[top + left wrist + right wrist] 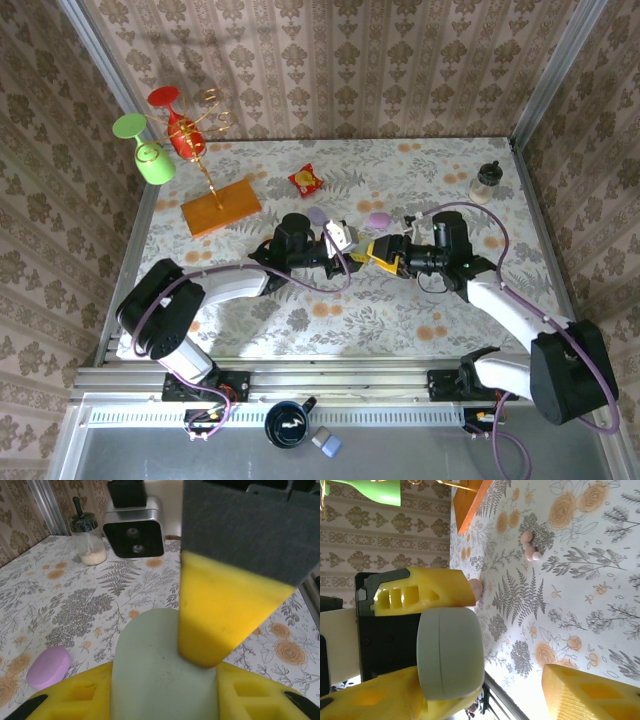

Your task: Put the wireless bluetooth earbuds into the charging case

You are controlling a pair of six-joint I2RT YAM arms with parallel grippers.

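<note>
1. Fern-printed tablecloth (300, 318) held the tiny pale pink glossy earbuds (530, 550), loose and apart from both grippers
2. Left gripper (345, 246) was clamped on the closed whitish pebble-shaped charging case (450, 652)
3. Right gripper (377, 251), jaws apart, rested one finger on it; opening the lid looked next, best by levering at the seam against a firm clamp

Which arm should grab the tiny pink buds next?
Probably right: the right pincer is open and empty, while the left pincer is shut on the charging case. The earbuds lie loose.
</note>
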